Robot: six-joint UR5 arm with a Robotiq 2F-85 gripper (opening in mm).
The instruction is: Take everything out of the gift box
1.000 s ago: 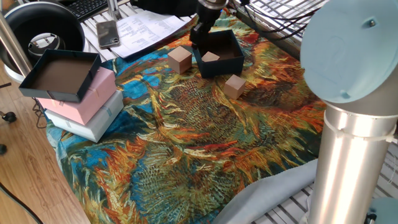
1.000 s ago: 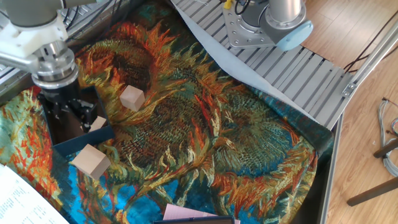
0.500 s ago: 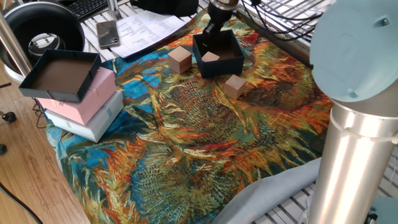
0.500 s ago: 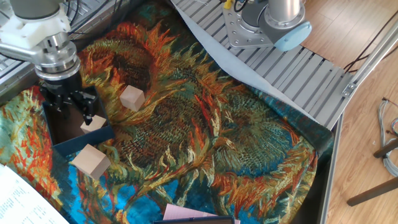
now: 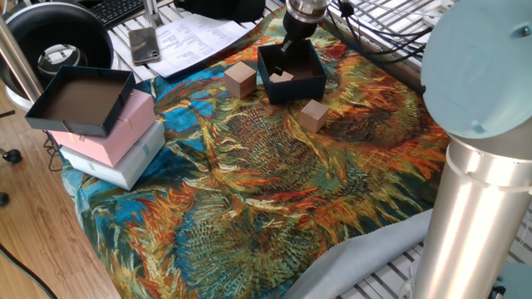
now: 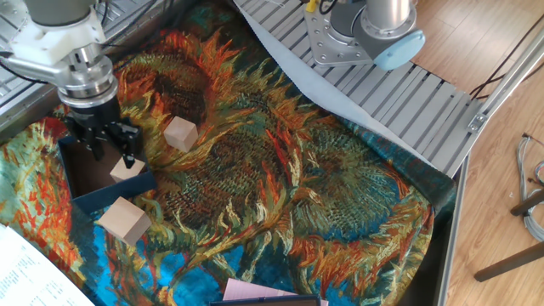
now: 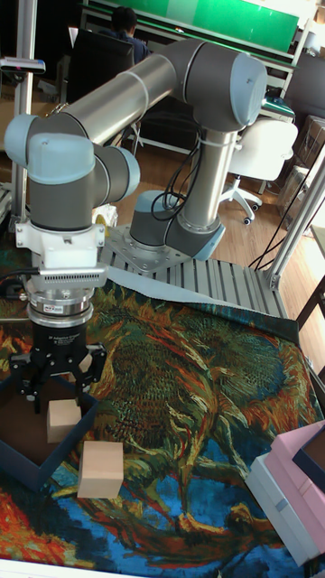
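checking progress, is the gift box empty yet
No, one wooden cube still sits inside the gift box, under the end effector.

- A robotics lab or office is showing: a person (image 7: 126, 23) is sitting at a desk behind the arm (image 7: 135, 99).
- An office chair (image 7: 262, 153), keyboard (image 5: 116, 8) and papers (image 5: 195, 37) are lying around the surface (image 5: 274, 191).

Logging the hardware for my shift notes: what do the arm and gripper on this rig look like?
The arm is built of silver-grey metal tubes with rounded pale blue-grey joint caps. Its wrist ends in a ribbed silver ring above a black gripper with dark fingers. Black cables run beside the base, which is bolted to a slatted metal plate.
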